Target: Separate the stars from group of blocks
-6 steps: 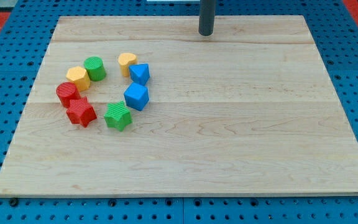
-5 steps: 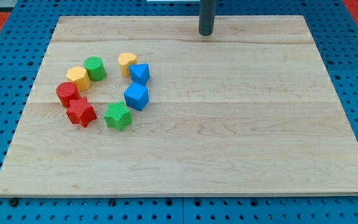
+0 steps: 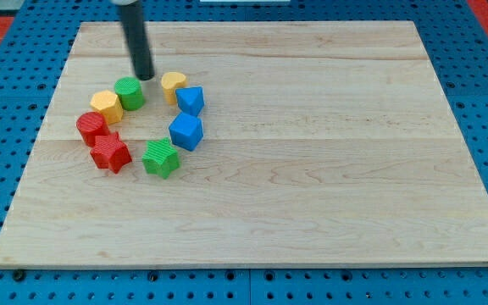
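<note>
Stars are sitting at the bottom of the ring in the frame's upper left: the red star (image 3: 110, 153) and the green star (image 3: 161, 158), both lying below my tip (image 3: 145, 76), which is only a bare rod with nothing to open or close. Tip is hovering between the green cylinder (image 3: 130, 92) and a yellow block (image 3: 174, 84), with the blue blocks (image 3: 186, 130) flanking the way down.
</note>
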